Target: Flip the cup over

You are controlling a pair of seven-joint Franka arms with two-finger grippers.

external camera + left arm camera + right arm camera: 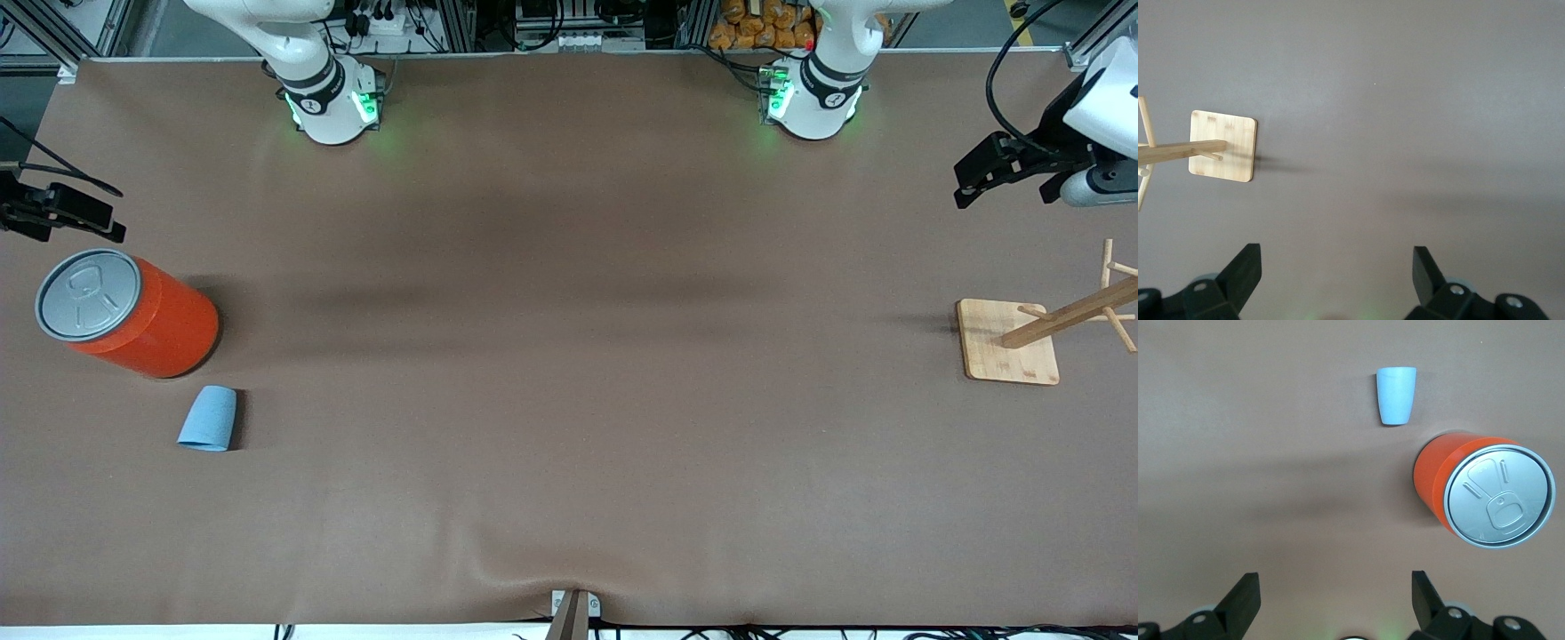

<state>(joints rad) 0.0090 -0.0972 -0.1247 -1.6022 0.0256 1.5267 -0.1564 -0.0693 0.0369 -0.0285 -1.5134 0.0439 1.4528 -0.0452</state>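
Note:
The cup, a small light-blue tapered tumbler, lies on its side on the brown table toward the right arm's end. Its wide end points toward the front camera and its inside does not show. It also shows in the right wrist view. My right gripper hangs open and empty in the air over the table beside the orange can, apart from the cup; its jaws stand wide apart in the right wrist view. My left gripper is open and empty in the air at the left arm's end.
A large orange can with a grey pull-tab lid stands upright, farther from the front camera than the cup; it also shows in the right wrist view. A wooden peg rack on a square base stands at the left arm's end, seen too in the left wrist view.

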